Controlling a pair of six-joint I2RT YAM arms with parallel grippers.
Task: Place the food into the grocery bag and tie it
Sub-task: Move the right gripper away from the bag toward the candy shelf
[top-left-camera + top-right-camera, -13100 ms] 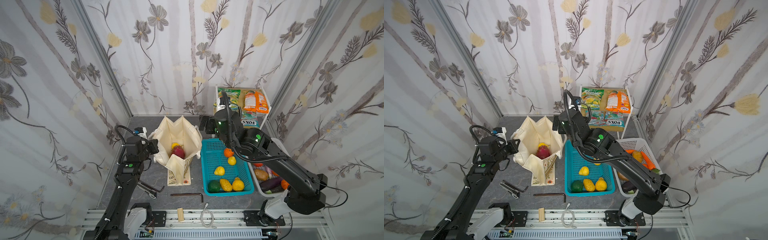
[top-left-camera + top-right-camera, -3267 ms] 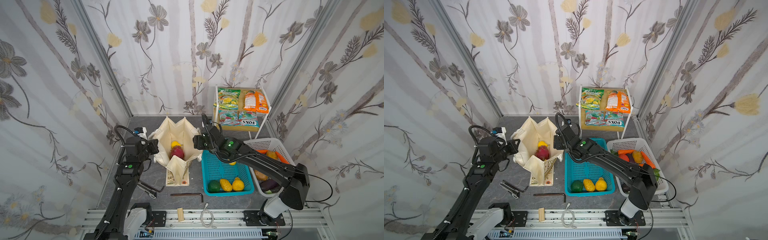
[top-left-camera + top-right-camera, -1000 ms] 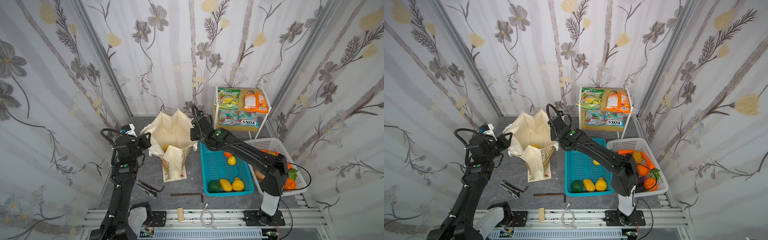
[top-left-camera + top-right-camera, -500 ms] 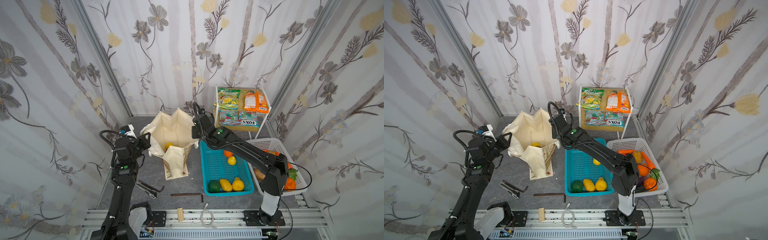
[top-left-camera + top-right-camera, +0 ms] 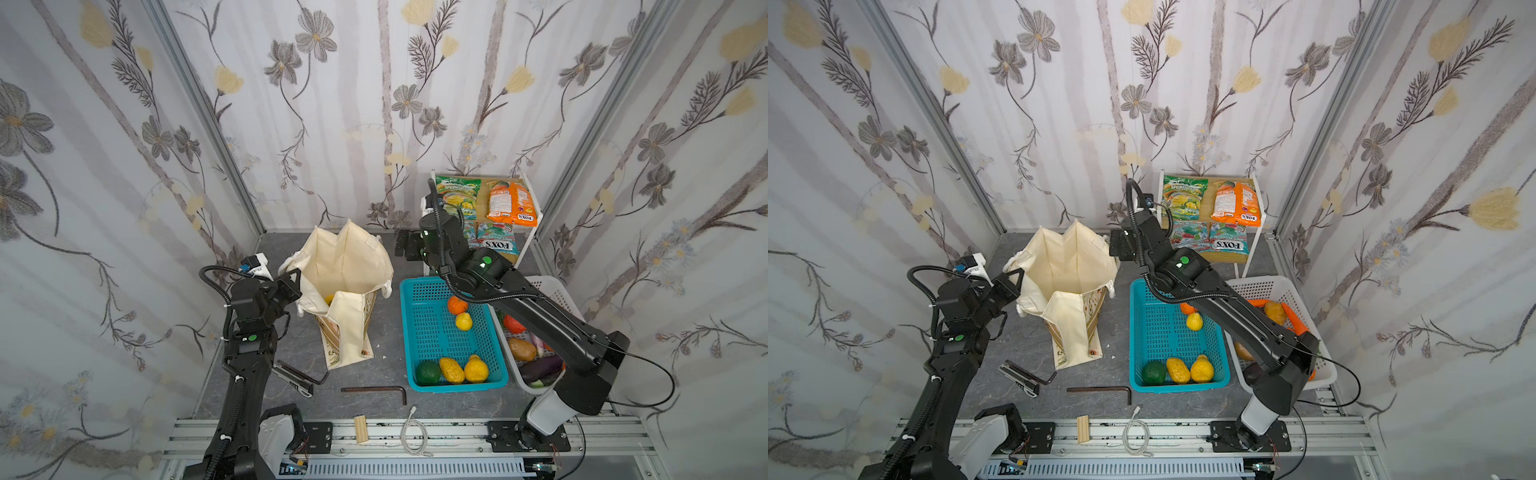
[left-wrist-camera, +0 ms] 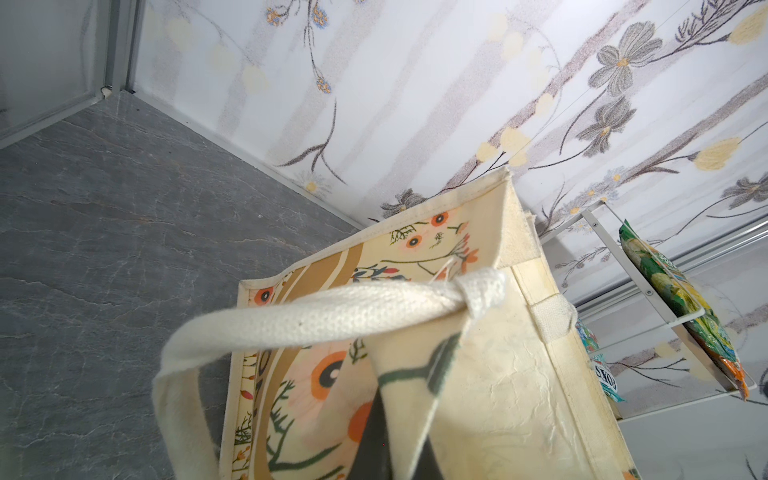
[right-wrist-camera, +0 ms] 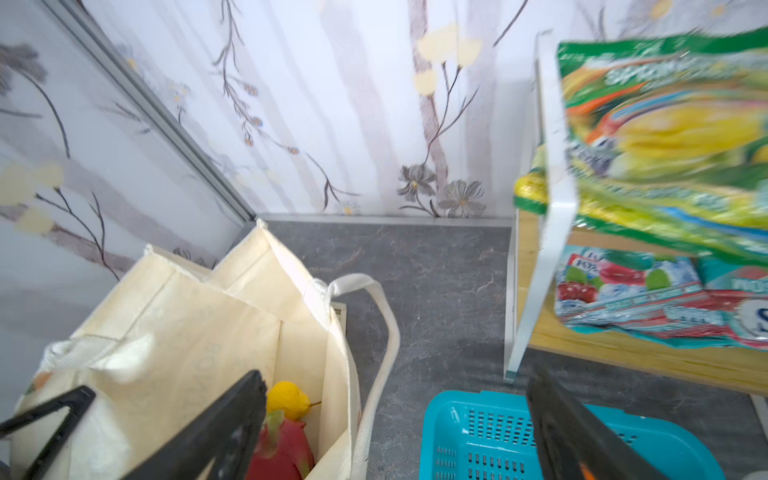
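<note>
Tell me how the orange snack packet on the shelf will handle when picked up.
The orange snack packet looks glossy, so it is probably slippery in a hand. It lies flat and thin, so it is likely light and floppy. Being flat, it shouldn't roll.

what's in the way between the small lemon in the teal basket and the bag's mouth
Nothing visible. The lemon only has to clear the teal basket wall and the grocery bag rim, and the bag mouth stands open. The right gripper, open, hangs near that rim.

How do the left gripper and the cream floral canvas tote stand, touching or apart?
Touching. The left wrist view shows fingers of the left gripper pinching the tote.
</note>
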